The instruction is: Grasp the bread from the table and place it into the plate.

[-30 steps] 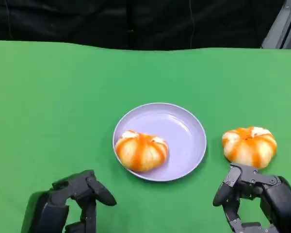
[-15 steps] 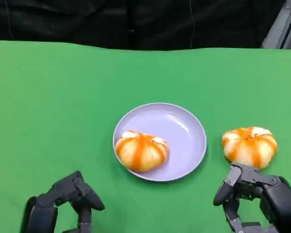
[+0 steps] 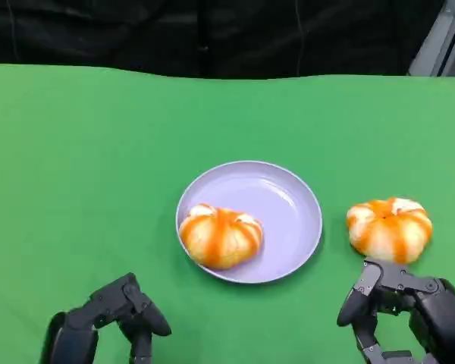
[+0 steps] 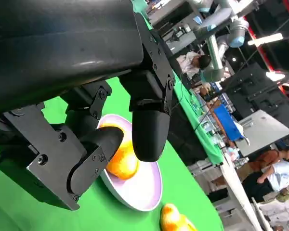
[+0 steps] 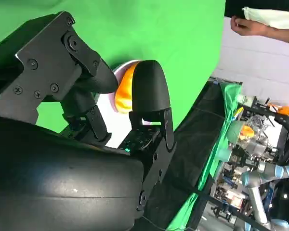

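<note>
A lilac plate (image 3: 282,203) lies mid-table with one orange-and-white bread (image 3: 221,236) on its left part. A second bread (image 3: 389,229) sits on the green cloth to the plate's right. My right hand (image 3: 406,312) hovers just on the near side of that bread, fingers apart, holding nothing. My left hand (image 3: 110,324) is low at the near left, well short of the plate, fingers apart and empty. The left wrist view shows the plate (image 4: 145,190), its bread (image 4: 122,162) and the other bread (image 4: 173,219) past my fingers (image 4: 149,127). An orange bread (image 5: 124,87) shows between my right fingers (image 5: 150,89).
The table is covered in green cloth (image 3: 83,167), with a black backdrop (image 3: 212,34) behind its far edge. A person's hand (image 5: 248,26) appears far off in the right wrist view, and people and other robot arms stand beyond the table in the left wrist view.
My left hand has turned a little, almost in place. My right hand has stayed where it was. Both breads and the plate lie as before.
</note>
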Tool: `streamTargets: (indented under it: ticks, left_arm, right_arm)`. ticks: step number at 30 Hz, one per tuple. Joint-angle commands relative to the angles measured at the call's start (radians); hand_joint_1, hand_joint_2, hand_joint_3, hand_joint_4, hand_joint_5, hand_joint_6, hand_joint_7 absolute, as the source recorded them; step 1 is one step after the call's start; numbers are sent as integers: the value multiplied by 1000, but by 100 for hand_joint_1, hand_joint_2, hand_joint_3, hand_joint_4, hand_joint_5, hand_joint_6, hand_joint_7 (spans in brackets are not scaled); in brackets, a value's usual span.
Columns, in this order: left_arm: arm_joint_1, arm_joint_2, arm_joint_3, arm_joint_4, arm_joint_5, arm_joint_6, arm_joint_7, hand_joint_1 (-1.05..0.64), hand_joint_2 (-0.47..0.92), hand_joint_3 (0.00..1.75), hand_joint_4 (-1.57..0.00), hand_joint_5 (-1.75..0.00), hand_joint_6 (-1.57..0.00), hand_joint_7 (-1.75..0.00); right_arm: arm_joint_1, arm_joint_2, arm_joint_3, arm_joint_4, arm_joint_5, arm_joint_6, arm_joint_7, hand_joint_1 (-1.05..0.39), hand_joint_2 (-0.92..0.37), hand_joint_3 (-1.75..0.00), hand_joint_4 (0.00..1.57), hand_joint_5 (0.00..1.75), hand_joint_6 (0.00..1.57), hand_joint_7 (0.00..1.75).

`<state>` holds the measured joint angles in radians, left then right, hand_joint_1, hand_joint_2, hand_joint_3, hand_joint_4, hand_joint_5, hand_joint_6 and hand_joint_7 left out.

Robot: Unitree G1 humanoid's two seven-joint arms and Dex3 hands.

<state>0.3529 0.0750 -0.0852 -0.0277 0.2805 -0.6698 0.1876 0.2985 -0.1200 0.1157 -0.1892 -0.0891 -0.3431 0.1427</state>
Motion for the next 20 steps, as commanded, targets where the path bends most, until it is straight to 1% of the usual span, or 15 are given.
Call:
streamTargets:
  ticks: [1,7,9,13,17,20]
  left_arm:
    - [-4,13,11,-7,-8,-18,-13,-1,23,159,-86,-174,-82,-155]
    - [-3,12,14,-5,-9,-24,-13,-1,23,159,-86,-173,-82,-154]
    - [9,12,15,-20,11,-28,-7,-2,22,158,-86,-172,-83,-151]
    - [13,9,16,-30,14,-25,-9,-2,23,156,-85,-171,-84,-147]
    - [8,8,14,-34,18,-22,-11,-2,24,155,-84,-170,-84,-144]
    - [13,8,13,-39,18,-23,-12,-2,23,156,-85,-169,-85,-145]
  right_arm:
    - [6,-5,-4,-5,9,-2,1,6,-32,-143,88,172,82,134]
    - [10,-5,-2,-10,11,1,2,6,-33,-143,88,173,81,134]
    - [15,-16,-8,-23,-8,-13,-2,5,-32,-143,87,172,80,134]
    - [18,-18,-10,-41,-8,2,1,4,-32,-143,87,172,80,134]
    - [9,-19,-15,-35,-20,4,-5,3,-30,-144,89,172,81,134]
    - [7,-21,-15,-26,-15,-10,2,3,-29,-145,89,172,81,134]
